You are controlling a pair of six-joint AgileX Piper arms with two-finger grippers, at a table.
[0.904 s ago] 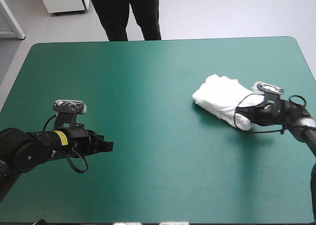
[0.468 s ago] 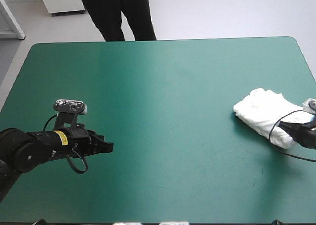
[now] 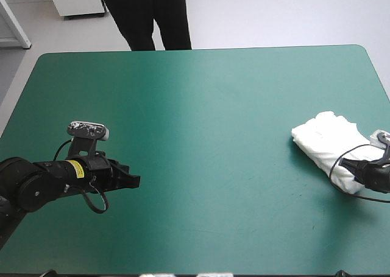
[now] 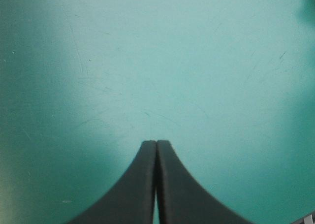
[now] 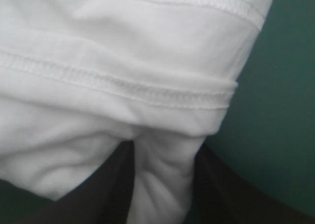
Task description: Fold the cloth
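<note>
We log the T-shirt as a folded bundle at 3 o'clock, by the bench edge. Right hand is opening at its near end; left hand, closed and empty, sits at 8 o'clock. We should let go gently and lift straight, sparing the folds.

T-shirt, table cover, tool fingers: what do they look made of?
T-shirt: white knit fabric, probably cotton jersey; matte, with soft creases and double-stitched hems.
Table cover: teal-green, smooth hard-looking sheet, maybe laminate or vinyl; it shows fine scratches and a soft sheen.
Fingers of the left tool: black, matte, likely moulded plastic or rubber; the look alone does not settle which.
</note>
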